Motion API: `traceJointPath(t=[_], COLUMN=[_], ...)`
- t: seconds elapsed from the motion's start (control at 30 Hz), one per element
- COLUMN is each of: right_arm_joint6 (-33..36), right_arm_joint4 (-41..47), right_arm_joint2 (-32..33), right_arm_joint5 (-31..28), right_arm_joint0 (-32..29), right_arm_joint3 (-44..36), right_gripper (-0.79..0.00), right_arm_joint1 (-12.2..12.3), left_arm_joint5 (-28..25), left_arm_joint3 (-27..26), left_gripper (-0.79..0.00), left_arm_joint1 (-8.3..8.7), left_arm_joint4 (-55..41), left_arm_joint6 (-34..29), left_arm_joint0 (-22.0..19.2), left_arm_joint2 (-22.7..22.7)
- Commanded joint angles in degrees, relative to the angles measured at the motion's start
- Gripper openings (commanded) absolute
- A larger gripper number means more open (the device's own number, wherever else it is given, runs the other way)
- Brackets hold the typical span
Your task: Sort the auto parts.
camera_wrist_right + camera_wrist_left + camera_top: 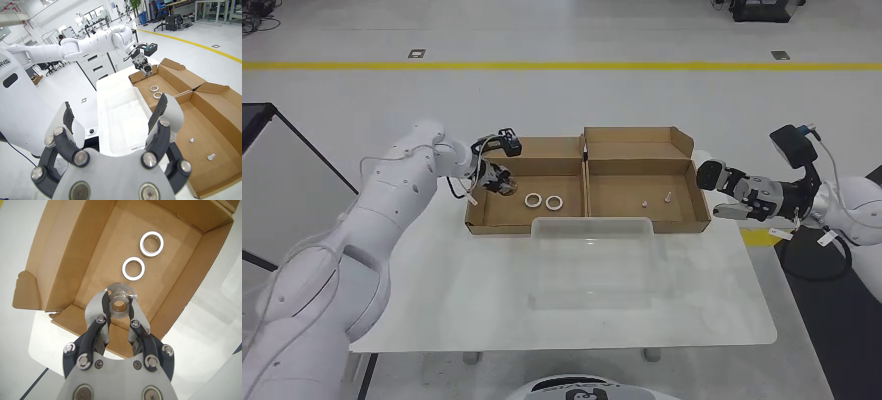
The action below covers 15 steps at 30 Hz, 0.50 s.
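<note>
In the left box (pixel 504 228), the left end effector (pixel 119 298), closed on a flanged part (pixel 118 294), fills the 9 o'clock end. A ring (pixel 533 199) and a second ring (pixel 555 202) lie mid-floor, with bare cardboard toward 3 o'clock. The right box (pixel 647 224) holds a small fastener (pixel 645 202) and another fastener (pixel 666 197) toward 3 o'clock, with open floor toward 9. Raised flaps (pixel 632 135) wall both boxes at 12 o'clock, and a clear bin (pixel 592 265) touches them at 6. Bare desk (pixel 712 290) flanks the bin.

The left gripper (pixel 118 295) partly hides the flanged sleeve (pixel 117 288).
</note>
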Motion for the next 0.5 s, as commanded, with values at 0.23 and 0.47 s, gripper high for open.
traceJointPath(t=[0.23,0.47], right_arm_joint6=[0.0,0.0], right_arm_joint4=[0.0,0.0], right_arm_joint2=[0.0,0.0], right_arm_joint5=[0.0,0.0], right_arm_joint0=[0.0,0.0], right_arm_joint3=[0.0,0.0], right_gripper=[0.0,0.0], right_arm_joint1=[0.0,0.0], left_arm_joint5=[-0.74,-1.18], left_arm_joint3=[6.44,9.22], left_gripper=[-0.785,-0.785], left_arm_joint1=[-2.31,-4.2], left_arm_joint4=[3.04,4.02], left_arm_joint6=[2.76,3.98], left_arm_joint0=[-0.05,0.14], left_arm_joint2=[2.44,3.78])
